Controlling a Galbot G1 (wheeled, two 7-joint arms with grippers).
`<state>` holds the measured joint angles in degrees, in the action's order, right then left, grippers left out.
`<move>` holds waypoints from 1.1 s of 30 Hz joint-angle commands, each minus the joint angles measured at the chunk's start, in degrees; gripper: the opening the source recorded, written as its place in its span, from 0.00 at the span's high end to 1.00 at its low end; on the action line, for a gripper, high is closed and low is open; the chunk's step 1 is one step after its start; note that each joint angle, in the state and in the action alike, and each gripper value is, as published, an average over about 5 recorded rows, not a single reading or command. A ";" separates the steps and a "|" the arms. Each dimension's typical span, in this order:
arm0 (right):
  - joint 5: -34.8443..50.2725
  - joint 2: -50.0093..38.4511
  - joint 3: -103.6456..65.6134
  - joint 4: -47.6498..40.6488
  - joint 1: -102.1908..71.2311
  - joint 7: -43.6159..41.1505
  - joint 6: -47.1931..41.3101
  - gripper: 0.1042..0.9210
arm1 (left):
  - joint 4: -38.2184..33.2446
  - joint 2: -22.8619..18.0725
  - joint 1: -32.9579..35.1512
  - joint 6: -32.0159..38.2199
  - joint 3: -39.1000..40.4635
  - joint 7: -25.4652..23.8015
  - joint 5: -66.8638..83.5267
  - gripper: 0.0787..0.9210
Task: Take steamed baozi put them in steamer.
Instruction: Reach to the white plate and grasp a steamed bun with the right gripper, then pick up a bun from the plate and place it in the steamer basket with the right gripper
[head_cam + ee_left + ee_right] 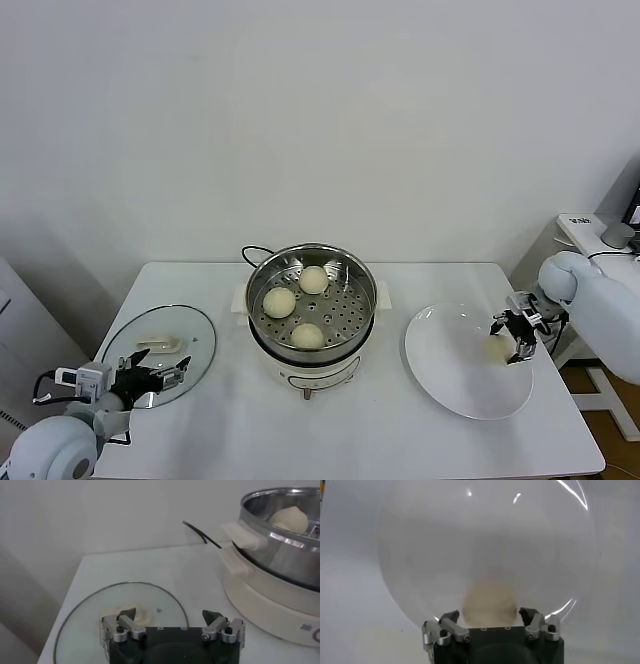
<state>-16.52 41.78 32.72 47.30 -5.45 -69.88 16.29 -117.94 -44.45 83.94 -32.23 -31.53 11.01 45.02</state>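
**Last baozi on the plate, right pincer around it**

Near the left edge of the table, the left pincer waits over the glass lid with its fingers wide apart and nothing between them.

In the middle of the table stands the steamer. Three steamed baozi lie already on its perforated tray, apart from each other.

Toward the right edge is the white plate. The fourth baozi lies on the plate's right side, and the right pincer stands over it with one finger on each side. Whether the fingers already press the dough, I cannot tell.

The bun looks light, soft and smooth, so I judge that it dents easily and may slip. The best hold is probably on the two opposite sides at its widest part, low enough, with gentle pressure only. Hard squeezing could deform or tear the skin.
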 commanded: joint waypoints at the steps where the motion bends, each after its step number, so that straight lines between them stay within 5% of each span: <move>1: -1.05 0.68 -1.52 -0.05 -1.27 0.04 -0.18 0.41 | 0.06 0.08 0.11 0.06 -0.22 -0.03 -0.02 0.12; 8: 2.29 -1.76 2.50 2.92 2.02 -1.90 -2.30 0.58 | -0.13 0.07 0.20 -0.02 -0.59 0.06 -0.01 0.12; 19: 30.05 -8.80 34.48 15.03 31.75 -5.13 -15.77 0.60 | -0.64 -0.50 0.10 -0.74 -0.67 0.85 -0.11 0.12; 33: 52.63 7.47 55.87 19.93 55.98 -1.98 -30.47 0.60 | -0.85 -0.92 0.01 -0.94 -0.55 1.26 -0.76 0.12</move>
<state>19.03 39.92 71.90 63.19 32.31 -73.38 -3.45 -118.78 -45.27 84.02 -33.07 -32.22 12.14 44.35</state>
